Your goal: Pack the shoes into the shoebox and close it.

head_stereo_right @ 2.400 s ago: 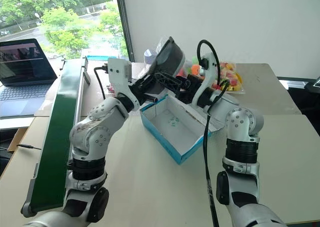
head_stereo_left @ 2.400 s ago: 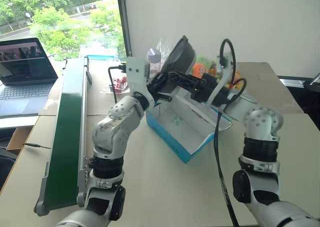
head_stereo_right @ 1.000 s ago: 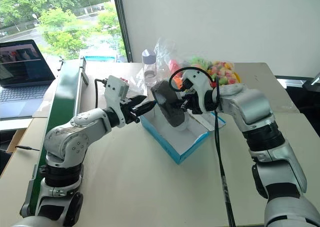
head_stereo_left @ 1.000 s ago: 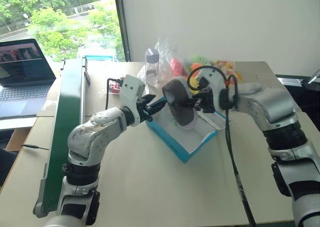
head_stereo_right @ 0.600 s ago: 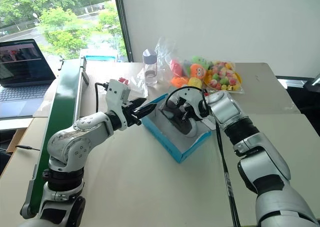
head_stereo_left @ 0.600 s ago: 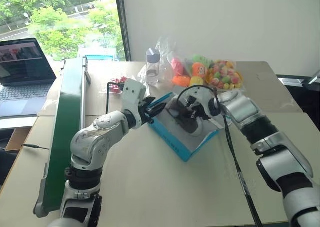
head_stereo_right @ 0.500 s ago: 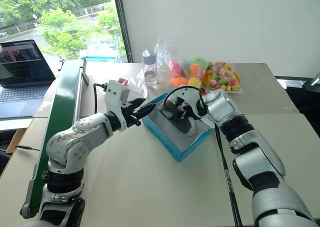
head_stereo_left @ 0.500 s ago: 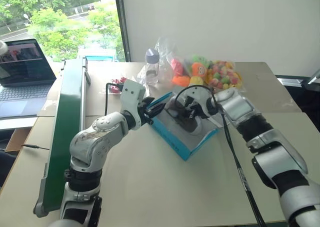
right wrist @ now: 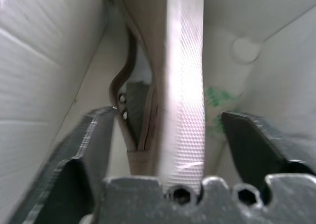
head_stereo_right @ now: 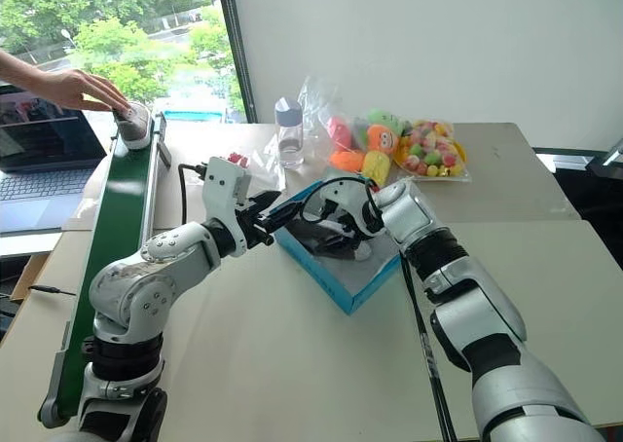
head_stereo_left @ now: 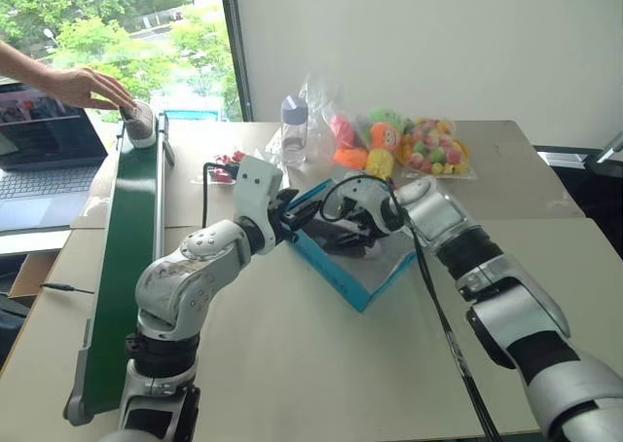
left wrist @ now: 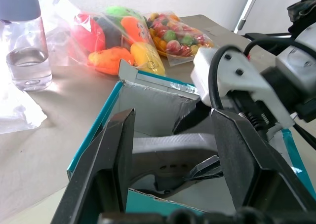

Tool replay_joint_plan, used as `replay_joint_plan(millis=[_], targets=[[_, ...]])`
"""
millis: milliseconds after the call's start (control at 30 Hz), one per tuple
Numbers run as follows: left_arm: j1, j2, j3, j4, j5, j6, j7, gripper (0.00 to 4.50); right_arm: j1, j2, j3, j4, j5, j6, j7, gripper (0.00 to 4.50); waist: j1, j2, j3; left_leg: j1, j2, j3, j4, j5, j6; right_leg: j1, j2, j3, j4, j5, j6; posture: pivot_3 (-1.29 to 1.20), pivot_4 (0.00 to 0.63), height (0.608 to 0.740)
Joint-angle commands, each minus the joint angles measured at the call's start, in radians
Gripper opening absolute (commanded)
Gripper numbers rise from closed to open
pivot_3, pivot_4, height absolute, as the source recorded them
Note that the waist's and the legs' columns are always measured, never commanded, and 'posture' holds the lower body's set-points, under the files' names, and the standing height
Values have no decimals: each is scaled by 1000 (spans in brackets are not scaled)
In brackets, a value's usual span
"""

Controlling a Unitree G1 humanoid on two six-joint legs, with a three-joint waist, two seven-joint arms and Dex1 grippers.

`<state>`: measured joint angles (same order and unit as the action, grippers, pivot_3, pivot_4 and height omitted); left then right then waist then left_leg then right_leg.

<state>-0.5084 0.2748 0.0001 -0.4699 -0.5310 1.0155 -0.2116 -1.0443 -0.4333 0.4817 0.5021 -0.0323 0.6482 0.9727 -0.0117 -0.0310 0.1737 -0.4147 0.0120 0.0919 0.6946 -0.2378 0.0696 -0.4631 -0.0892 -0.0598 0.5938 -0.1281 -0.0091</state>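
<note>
The shoe (right wrist: 182, 86) lies on edge inside the shoebox (head_stereo_left: 341, 281), between the right gripper (right wrist: 173, 130)'s spread, empty jaws; it looks light and soft, its ribbed sole the firmest hold. The left gripper (left wrist: 173, 150), jaws parted, hangs above and outside the box's left corner. The head views add a person's hand (head_stereo_left: 83, 87) setting a second shoe (head_stereo_left: 139, 123) on the conveyor (head_stereo_left: 122, 267).

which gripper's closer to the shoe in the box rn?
Right. The right gripper is down inside the shoebox with its open fingers either side of the shoe; the left gripper sits at the box's outer corner.
</note>
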Motion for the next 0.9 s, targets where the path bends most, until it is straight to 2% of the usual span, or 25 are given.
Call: replay_joint_plan(millis=[33,200,300,367,400,500,600,633,900], targets=[[-14,5,5,-40,-4,2,-2,2600,-9,-21,-68,-186,12,98,-12,4404,0,0,0,0,0,0,0,0,0,0,0,0,0,0,0,0,150,740],[-30,20,46,-10,41,-2,50,2600,-15,-50,-187,-429,147,288,45,4404,2,0,0,0,0,-1,0,0,0,-1,0,-1,1,-4,6,0,150,740],[-5,29,130,27,124,-33,157,2600,-25,-16,-376,-533,344,369,91,4404,1,0,0,0,0,-1,0,0,-1,-1,0,-1,0,-4,6,0,150,740],[19,34,173,42,170,-49,210,2600,-6,12,-458,-558,423,342,91,4404,-1,0,0,0,1,-1,0,0,-1,-1,0,-1,0,-3,6,0,150,740],[30,29,194,45,184,-57,232,2600,15,18,-471,-571,440,310,92,4404,-1,0,0,0,1,-1,0,0,-1,-1,0,-2,0,-3,6,0,150,740],[55,23,238,44,230,-78,282,3242,62,46,-504,-605,520,331,91,4500,2,0,0,0,1,-2,-1,0,-1,-1,0,-3,0,-4,6,0,150,740],[80,12,276,21,247,-80,309,4334,102,88,-513,-589,560,316,66,4500,7,0,0,0,1,-1,-1,-4,-7,-1,-2,-4,0,0,-1,0,150,740],[90,10,291,11,255,-72,324,4461,113,98,-513,-576,569,308,64,4500,7,0,0,-1,0,-1,-1,-4,-8,-1,-3,-4,0,1,-1,0,150,740],[168,23,388,-62,350,-2,428,4461,165,96,-455,-532,581,234,107,4500,7,0,0,-1,1,-1,-1,-3,-6,-2,-2,-5,0,0,-1,0,150,740]])
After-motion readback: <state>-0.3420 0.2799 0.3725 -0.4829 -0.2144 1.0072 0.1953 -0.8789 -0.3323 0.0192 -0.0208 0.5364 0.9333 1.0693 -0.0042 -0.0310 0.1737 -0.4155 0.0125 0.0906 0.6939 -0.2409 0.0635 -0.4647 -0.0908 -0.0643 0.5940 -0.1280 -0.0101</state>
